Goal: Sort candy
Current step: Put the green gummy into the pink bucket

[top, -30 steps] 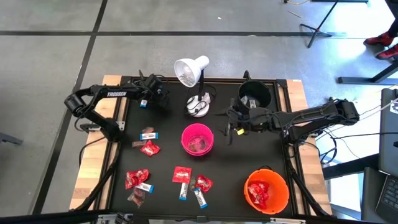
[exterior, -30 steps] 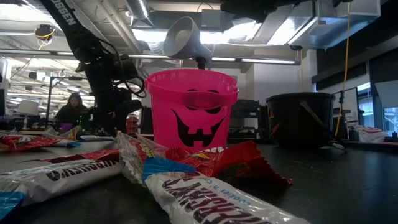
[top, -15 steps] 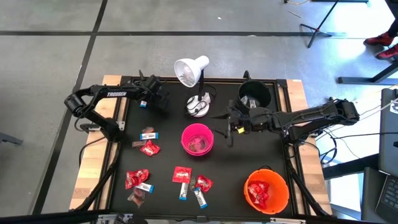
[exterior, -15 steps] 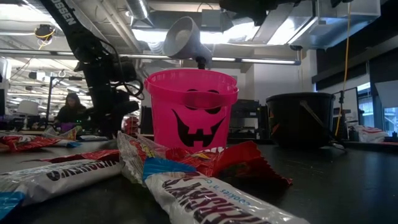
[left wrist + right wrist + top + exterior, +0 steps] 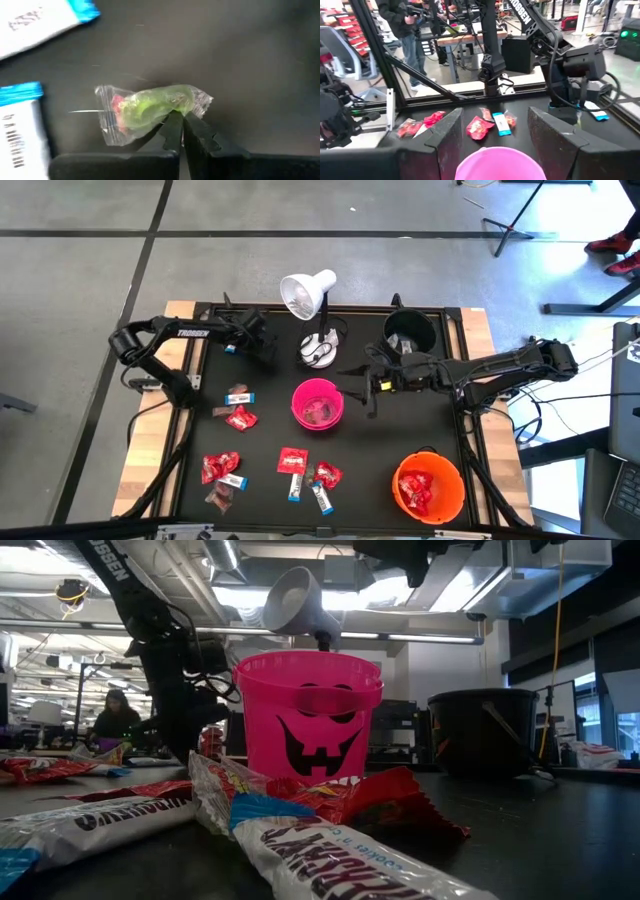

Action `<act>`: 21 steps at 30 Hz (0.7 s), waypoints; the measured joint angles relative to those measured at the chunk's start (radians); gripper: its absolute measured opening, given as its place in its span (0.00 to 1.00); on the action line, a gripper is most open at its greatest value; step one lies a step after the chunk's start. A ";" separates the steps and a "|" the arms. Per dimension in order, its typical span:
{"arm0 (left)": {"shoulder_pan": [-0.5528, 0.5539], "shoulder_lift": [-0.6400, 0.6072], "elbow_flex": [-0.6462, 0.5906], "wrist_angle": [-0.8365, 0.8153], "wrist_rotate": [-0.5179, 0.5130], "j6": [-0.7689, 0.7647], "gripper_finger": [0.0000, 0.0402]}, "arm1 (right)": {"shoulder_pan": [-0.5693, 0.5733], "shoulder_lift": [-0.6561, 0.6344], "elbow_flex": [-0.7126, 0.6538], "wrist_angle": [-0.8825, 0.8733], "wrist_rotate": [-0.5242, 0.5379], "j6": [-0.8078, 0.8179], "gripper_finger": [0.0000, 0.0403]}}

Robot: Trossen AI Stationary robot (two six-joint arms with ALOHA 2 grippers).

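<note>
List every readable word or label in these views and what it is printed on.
"TROSSEN": left arm.
"HERSHEY'S", partly cut off: white-and-blue bar in the low view.
Print on the bar beside it: too blurred to read.
Print on the bars in the left wrist view: too blurred to read.

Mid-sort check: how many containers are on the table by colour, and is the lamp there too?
Pink bucket: 1
Orange bucket: 1
Black bucket: 1
White lamp: 1
Total: 4
</note>
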 joint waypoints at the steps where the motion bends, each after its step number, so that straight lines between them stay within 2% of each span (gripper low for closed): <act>1: -0.017 0.000 0.000 0.000 0.004 0.001 0.01 | 0.000 0.000 0.000 -0.001 -0.005 0.007 0.54; 7: -0.134 -0.058 -0.008 -0.031 -0.063 -0.027 0.00 | 0.000 0.000 0.000 -0.011 -0.047 0.051 0.54; 13: -0.242 -0.199 -0.008 -0.044 -0.083 -0.081 0.00 | 0.000 -0.011 0.000 -0.015 -0.070 0.045 0.54; 18: -0.366 -0.341 -0.008 0.011 0.009 -0.061 0.00 | 0.000 -0.017 0.000 -0.018 -0.070 0.010 0.54; 21: -0.461 -0.423 -0.008 0.088 0.022 -0.039 0.00 | 0.000 -0.040 0.000 -0.067 -0.076 -0.031 0.54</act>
